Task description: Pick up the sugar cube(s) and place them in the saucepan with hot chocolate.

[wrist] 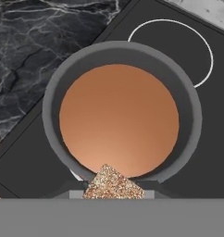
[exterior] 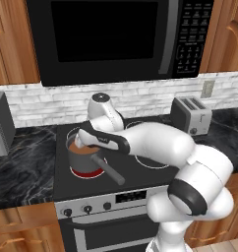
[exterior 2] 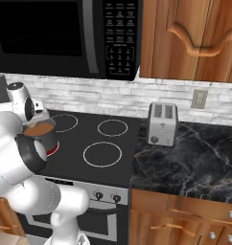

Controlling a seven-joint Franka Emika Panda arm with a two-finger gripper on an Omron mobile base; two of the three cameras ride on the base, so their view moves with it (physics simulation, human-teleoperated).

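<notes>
Small speckled golden-brown sugar cube [wrist: 113,183] sits bottom centre of hand view, clamped in the pincer [wrist: 113,192], just over the near rim of the round grey metal saucepan [wrist: 51,97] w/ smooth reddish-brown hot chocolate [wrist: 118,120] mid-frame. Pan's on the black stovetop [exterior: 140,172], left-centre of left base view. Cube prob. light, stiff but crumbly: hold by flat opposite faces, gentle squeeze.

Saucepan [exterior: 86,158] holding hot chocolate [wrist: 118,120] sits left of toaster [exterior: 191,114].
</notes>
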